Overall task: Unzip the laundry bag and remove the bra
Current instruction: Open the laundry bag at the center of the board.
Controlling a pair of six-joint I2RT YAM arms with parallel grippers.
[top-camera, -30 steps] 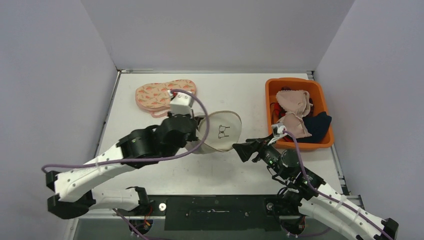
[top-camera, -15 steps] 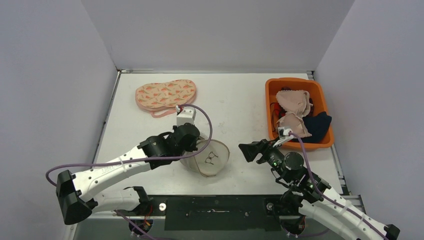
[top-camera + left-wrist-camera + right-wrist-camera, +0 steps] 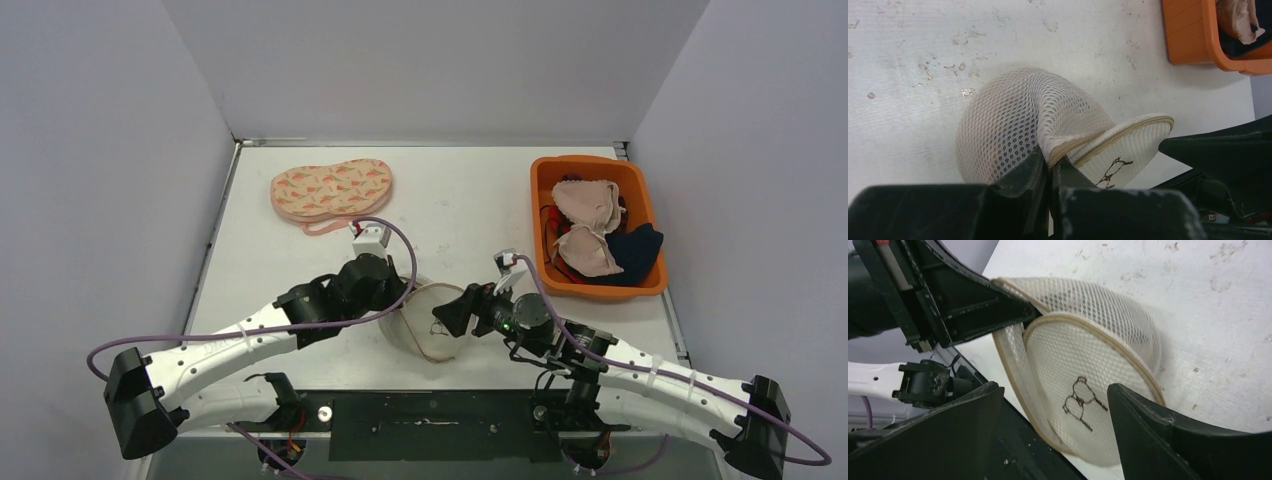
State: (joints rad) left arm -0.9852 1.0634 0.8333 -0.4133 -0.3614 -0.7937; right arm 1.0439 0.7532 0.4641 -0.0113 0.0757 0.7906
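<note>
Lowered toward the table within the last second: laundry bag [image 3: 432, 325], held by left gripper [image 3: 1050, 162], with right gripper [image 3: 1053, 395] swung in from 4 o'clock to meet it. Far left at 11 o'clock, lying loose and well apart from both arms: peach patterned bra [image 3: 332, 190], seemingly already out. Next rightward, left jaws pinched tight together on the bag's zipper-trimmed rim. Then the mesh bag itself, round lid [image 3: 1083, 385] flapped open, contents hard to tell through the mesh. Beyond it, right jaws spread wide, straddling the lid, contact unclear. At 2 o'clock, orange bin [image 3: 545, 215] of other garments. Risk, as judged: rim tugged out of the left pinch, or mesh snagged, through a right-hand close on the lid alone. No readable writing; only a small stitched bra outline on the lid.
</note>
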